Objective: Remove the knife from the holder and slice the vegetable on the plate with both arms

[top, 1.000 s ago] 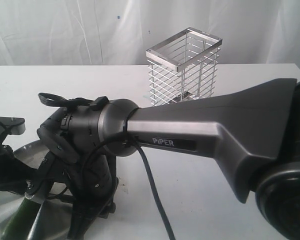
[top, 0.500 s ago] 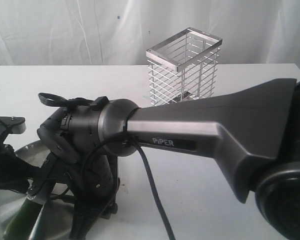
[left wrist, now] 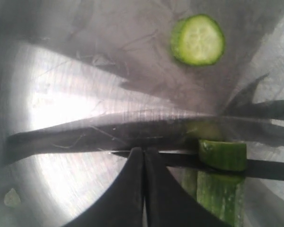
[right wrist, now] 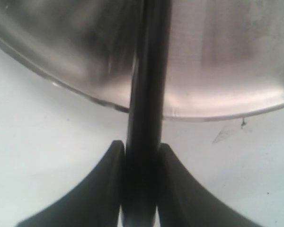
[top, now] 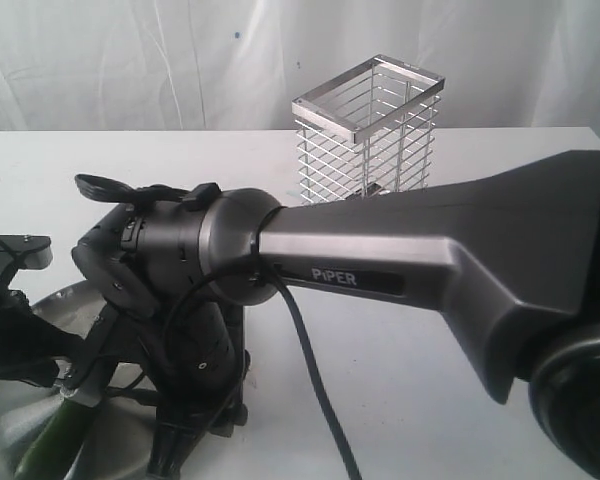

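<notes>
The steel plate [left wrist: 61, 94] fills the left wrist view. On it lies the dark green cucumber [left wrist: 217, 194], and the knife's slim blade [left wrist: 270, 169] runs across it, with a cut end piece [left wrist: 222, 153] on the far side of the blade. A round slice [left wrist: 197, 40] lies apart, further off on the plate. My left gripper [left wrist: 144, 150] is shut and empty, its tips against the blade beside the cucumber. My right gripper [right wrist: 142, 146] is shut on the knife's black handle [right wrist: 149, 71], just outside the plate rim [right wrist: 217, 113]. In the exterior view the cucumber [top: 55, 435] shows at the lower left.
The wire holder [top: 370, 130] stands on the white table [top: 400, 350] at the back. My right arm [top: 430, 260] reaches across the front of the exterior view and hides much of the plate [top: 70, 300]. A white curtain hangs behind.
My right arm's wrist has shifted a little to the right with the knife. The cucumber's visible end has shifted slightly on the plate.
</notes>
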Robot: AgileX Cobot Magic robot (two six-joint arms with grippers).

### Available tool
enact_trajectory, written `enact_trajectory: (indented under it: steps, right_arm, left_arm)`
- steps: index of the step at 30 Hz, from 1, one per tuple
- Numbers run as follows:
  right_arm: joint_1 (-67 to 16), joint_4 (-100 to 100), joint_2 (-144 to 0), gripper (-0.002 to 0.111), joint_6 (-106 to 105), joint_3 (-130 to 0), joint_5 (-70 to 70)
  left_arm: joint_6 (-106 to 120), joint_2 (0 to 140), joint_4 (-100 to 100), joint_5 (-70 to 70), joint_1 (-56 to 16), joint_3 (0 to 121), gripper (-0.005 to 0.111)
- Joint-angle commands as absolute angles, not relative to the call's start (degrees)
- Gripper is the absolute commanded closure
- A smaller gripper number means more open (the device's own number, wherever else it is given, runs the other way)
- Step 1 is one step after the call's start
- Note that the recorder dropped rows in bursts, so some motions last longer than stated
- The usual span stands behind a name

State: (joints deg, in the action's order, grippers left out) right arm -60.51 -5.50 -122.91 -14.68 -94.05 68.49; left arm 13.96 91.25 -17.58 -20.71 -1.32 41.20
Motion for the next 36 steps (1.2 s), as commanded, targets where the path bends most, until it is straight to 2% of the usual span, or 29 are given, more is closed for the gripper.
enact_trajectory:
  steps: [1,27,36]
  right_arm:
    - [-60.6,-6.0,-121.4,0.108,-15.8,-94.1,70.0]
    - [-60.6,-4.9,-121.3,0.108,-15.0,-89.7,70.0]
    - [-60.6,-7.5,-121.2,0.108,-14.6,-89.7,70.0]
  left_arm:
    - [14.0,92.1,-17.9,-21.5,-1.4,40.6,0.107]
    - [13.8,91.8,-18.2,-22.2,-1.4,40.9,0.107]
    - [15.1,82.4,-20.3,-35.9,-1.4,45.2,0.107]
